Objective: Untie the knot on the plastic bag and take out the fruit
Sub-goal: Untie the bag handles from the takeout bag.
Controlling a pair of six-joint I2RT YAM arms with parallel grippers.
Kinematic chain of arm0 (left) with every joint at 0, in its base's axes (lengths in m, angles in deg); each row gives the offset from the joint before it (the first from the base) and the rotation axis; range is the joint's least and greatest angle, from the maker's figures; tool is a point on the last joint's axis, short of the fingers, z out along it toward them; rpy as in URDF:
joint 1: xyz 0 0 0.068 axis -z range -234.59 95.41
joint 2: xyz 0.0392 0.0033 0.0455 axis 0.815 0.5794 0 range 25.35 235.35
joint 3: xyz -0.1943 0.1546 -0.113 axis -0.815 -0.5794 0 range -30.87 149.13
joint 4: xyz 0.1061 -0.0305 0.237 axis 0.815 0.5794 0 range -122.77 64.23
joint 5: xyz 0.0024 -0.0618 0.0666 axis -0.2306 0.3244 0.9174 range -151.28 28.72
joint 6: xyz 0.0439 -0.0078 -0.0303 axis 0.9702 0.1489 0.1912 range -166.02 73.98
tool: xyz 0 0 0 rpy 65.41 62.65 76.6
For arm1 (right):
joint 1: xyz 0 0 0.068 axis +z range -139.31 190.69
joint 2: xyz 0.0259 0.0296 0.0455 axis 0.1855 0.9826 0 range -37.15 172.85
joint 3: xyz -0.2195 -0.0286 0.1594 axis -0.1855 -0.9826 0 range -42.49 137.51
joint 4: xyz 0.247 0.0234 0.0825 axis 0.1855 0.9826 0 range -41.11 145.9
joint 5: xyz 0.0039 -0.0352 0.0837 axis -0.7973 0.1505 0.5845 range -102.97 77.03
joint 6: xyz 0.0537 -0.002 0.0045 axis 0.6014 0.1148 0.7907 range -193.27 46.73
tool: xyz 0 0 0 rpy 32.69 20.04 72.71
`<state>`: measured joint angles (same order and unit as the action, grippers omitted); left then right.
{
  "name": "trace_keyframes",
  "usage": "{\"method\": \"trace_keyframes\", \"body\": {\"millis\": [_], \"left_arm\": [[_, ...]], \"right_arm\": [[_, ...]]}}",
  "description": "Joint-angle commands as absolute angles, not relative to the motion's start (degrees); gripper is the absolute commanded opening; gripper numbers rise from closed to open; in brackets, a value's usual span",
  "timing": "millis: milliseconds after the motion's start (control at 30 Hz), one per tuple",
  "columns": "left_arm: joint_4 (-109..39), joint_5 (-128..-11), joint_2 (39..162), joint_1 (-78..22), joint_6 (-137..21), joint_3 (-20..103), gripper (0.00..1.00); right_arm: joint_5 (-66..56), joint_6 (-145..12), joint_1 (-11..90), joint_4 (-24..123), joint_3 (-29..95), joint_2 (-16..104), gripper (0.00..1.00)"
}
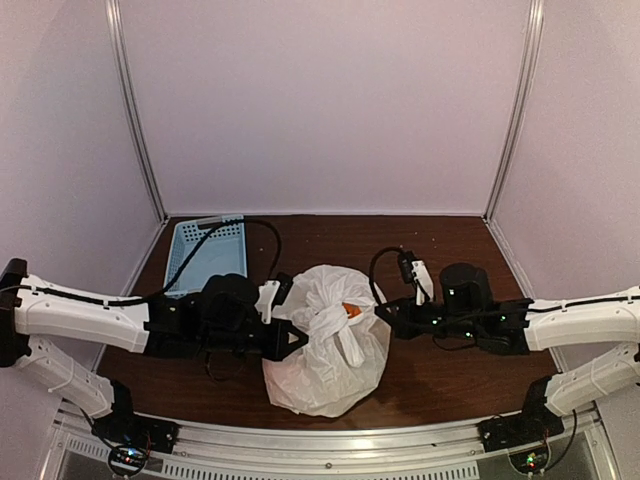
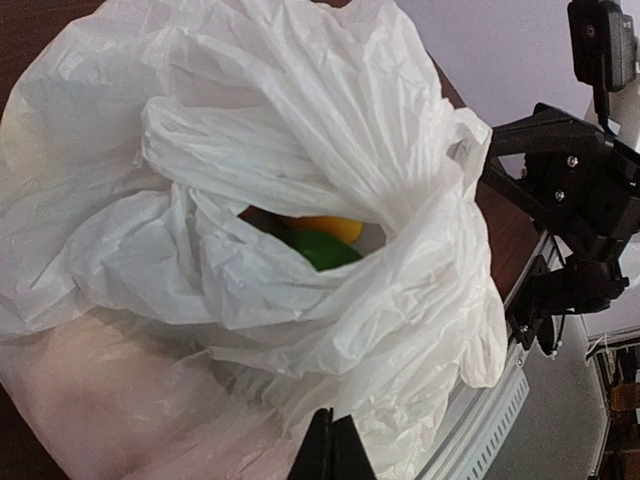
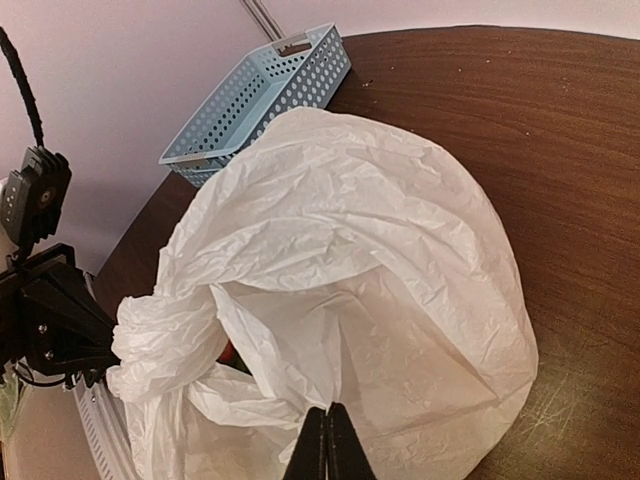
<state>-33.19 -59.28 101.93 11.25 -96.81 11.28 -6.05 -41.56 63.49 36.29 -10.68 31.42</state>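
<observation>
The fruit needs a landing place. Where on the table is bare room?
Bare wooden table lies beyond the white crinkly plastic bag, right of the blue perforated plastic basket. Crowded: beside the bag, at the left gripper and right gripper.

The plastic bag (image 1: pixel 325 345) is parked on the table (image 1: pixel 450 245), front-middle. The basket (image 1: pixel 205 250) is found at roughly 10 o'clock from it, tucked toward the back-left corner. The fruit (image 2: pixel 318 238) is sat inside the bag, with the knot (image 3: pixel 165 335) bunched up top. The left gripper (image 1: pixel 297 338) is placed at the bag's 9 o'clock and the right gripper (image 1: pixel 385 315) at 3 o'clock, both right up against it.
</observation>
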Motion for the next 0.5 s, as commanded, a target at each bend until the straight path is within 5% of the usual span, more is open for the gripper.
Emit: {"method": "trace_keyframes", "body": {"millis": [0,400,467], "left_arm": [[-30.8,-57.1,99.9,10.5,-98.1,9.5,0.0],[-31.6,-58.4,98.1,9.8,-96.5,8.4,0.0],[-32.3,-59.2,97.9,9.8,-95.6,8.4,0.0]], "right_arm": [[-9.2,-40.8,63.5,37.5,-11.7,30.2,0.0],[-6.3,-40.5,63.4,35.8,-11.5,29.9,0.0],[-4.7,-40.6,63.4,35.4,-11.2,29.6,0.06]]}}
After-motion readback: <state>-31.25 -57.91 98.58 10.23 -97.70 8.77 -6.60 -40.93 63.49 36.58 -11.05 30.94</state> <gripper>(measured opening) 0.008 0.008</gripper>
